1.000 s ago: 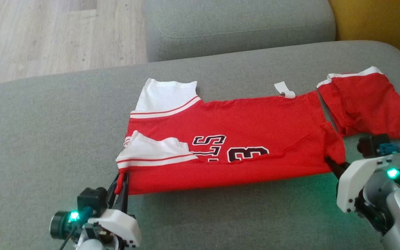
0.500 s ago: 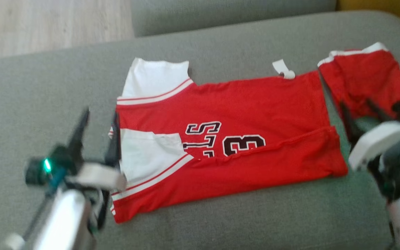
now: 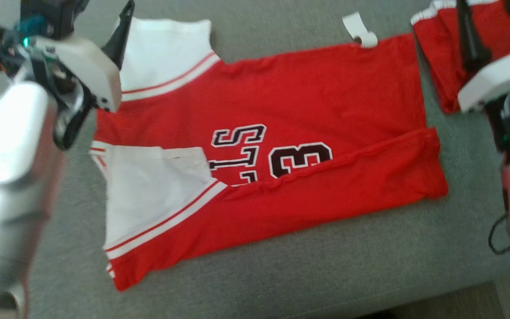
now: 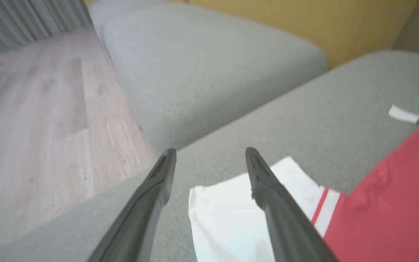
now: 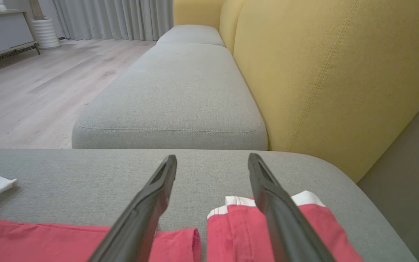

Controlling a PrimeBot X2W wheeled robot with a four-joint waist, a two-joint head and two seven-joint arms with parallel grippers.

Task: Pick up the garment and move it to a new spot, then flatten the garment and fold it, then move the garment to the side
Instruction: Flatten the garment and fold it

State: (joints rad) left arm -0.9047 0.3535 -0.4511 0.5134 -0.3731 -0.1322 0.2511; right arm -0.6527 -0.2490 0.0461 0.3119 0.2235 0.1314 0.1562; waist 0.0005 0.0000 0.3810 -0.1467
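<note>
Currently the red garment (image 3: 308,102) lies half-folded and flat on the grey cushion (image 3: 326,266). The left tool (image 4: 210,151) hangs open and empty over the cushion's far left; the right tool (image 5: 212,157), equally open and empty, over its far right.

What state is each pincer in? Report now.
Left pincer: open, holding nothing.
Right pincer: open, holding nothing.

Grey sofa cushions (image 5: 169,105), yellow backrest (image 5: 333,72), pale wood floor (image 5: 38,87).
</note>
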